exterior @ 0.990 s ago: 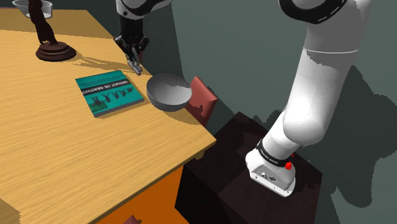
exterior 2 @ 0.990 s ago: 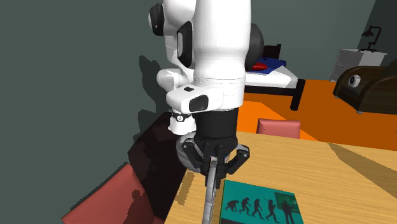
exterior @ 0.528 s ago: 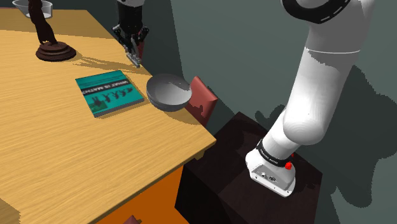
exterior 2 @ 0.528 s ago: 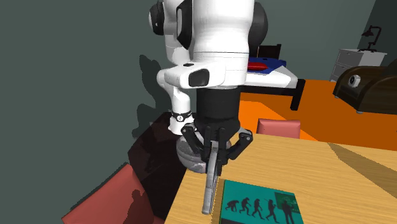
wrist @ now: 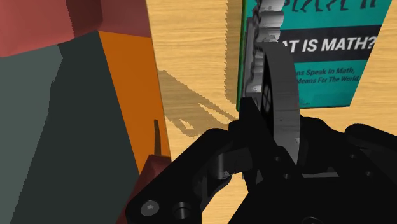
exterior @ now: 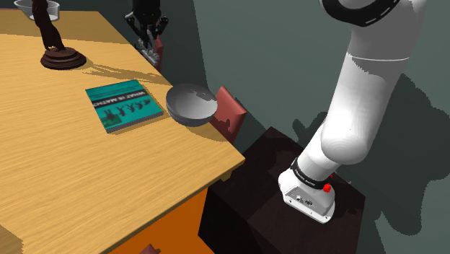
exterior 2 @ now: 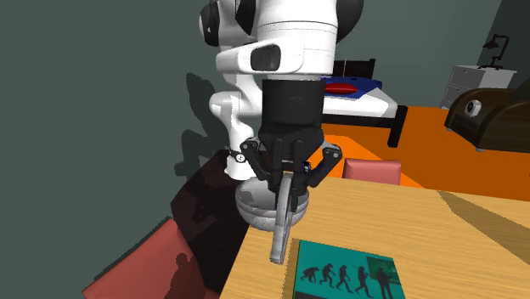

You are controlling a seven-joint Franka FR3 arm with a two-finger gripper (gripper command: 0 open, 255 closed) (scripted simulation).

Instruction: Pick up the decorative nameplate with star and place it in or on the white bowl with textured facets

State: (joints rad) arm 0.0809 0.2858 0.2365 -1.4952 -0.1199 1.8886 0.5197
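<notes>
Second exterior view: the black gripper point(exterior 2: 288, 188) is clamped on the upper end of a grey nameplate point(exterior 2: 280, 231). The nameplate hangs above the wooden table point(exterior 2: 442, 229), near its edge and just beside the teal book point(exterior 2: 344, 273). The grey bowl point(exterior 2: 253, 211) sits behind it; in the shoulder view the two are apart.

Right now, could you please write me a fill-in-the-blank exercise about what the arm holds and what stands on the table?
1. The pincer is shut on a flat grey ____.
2. On the wooden table, the grey bowl stands beside a teal ____.
3. In the wrist view, the title on that cover ends in the word ____.

Missing words: nameplate; book; Math.
</notes>
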